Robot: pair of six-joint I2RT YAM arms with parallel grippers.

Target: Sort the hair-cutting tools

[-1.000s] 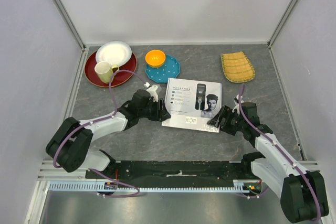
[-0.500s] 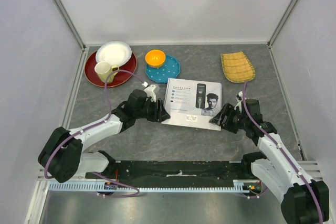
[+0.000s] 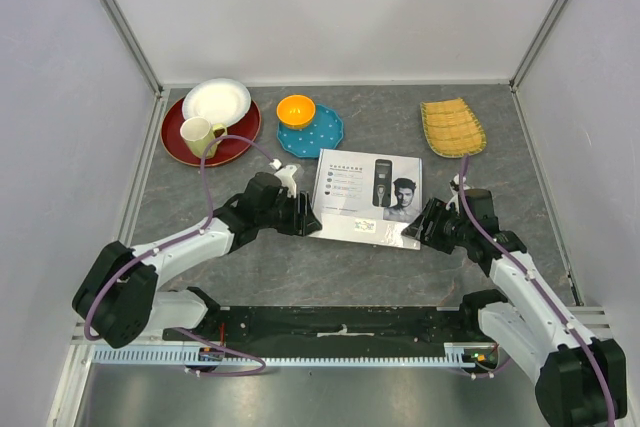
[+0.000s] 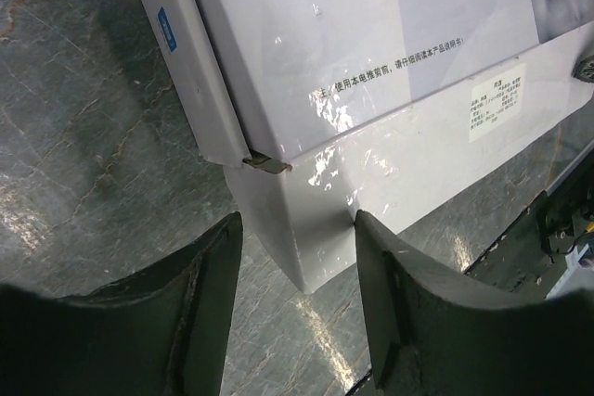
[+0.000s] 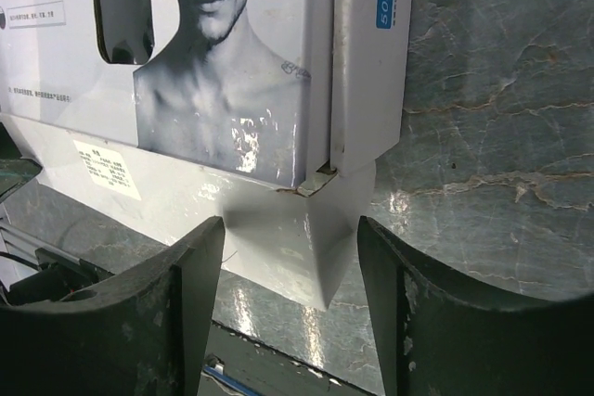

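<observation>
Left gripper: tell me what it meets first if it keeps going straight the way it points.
The near left corner of the white box. The left gripper is open, the corner sitting just ahead between its fingers; exact gap is unclear.

You're looking at white-shelled arms with black joints, purple cables trailing along them, scuffed black fingers (image 4: 195, 308) showing.

The top external camera looks down from above and behind the arm bases, taking in the whole grey table (image 3: 360, 277). Each wrist camera sits low and very close, looking past its own fingers at one near corner of the white box (image 3: 366, 198) (image 4: 371, 71) (image 5: 232, 71), the only object all three views share
</observation>
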